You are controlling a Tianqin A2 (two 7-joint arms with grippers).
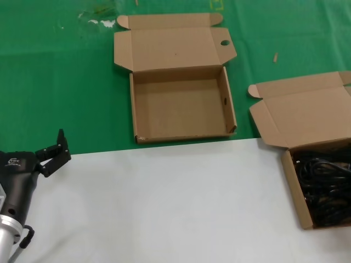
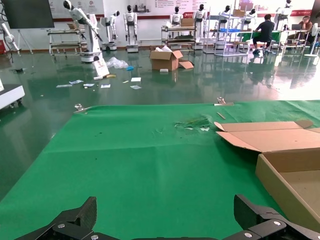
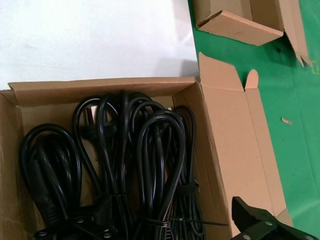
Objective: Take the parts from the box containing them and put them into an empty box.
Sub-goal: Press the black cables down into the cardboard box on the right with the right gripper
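Left gripper (image 1: 55, 152) fingers spread – right gripper (image 3: 272, 225) over black cables (image 3: 125, 165), fingers' state unclear

Cut off at the head view's right edge: cable-filled box (image 1: 299, 197) and its lid. Right hand (image 3: 270, 227) not shown there.

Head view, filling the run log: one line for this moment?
left hand open, idle near table edge | right hand above cable box | cables inside | holed box empty
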